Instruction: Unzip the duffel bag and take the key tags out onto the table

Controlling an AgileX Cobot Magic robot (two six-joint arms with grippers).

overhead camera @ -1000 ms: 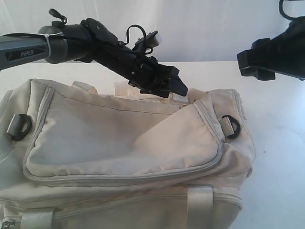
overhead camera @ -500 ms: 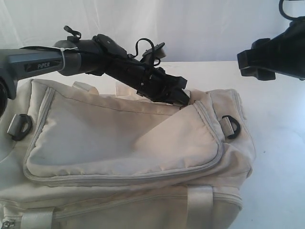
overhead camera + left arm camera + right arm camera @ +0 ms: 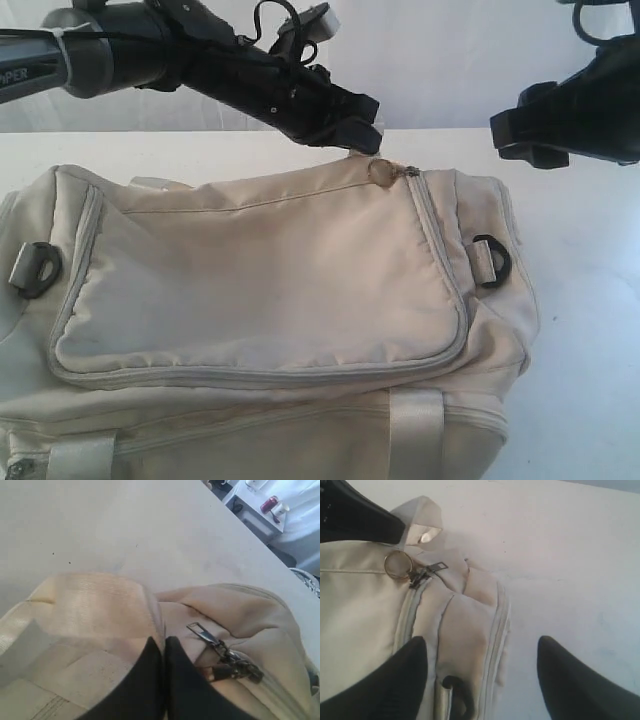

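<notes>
Surveying the exterior view: one duffel bag [image 3: 260, 290] lies on the table [image 3: 590, 300], left gripper [image 3: 358, 128] at its top edge, right gripper [image 3: 515, 135] aloft. Left wrist view: fingers [image 3: 142, 687] pressed together, pinching bag fabric beside two zipper pulls [image 3: 202, 631]. Right wrist view: jaws spread wide, empty; one metal ring [image 3: 397, 564].

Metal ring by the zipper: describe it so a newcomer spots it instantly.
Find the big beige duffel bag, then follow its top flap to the corner right under the left end effector. A thin, round, gold-toned ring sits there beside the grey zipper pull; the strap rings on the bag's ends are dark and chunky.
</notes>
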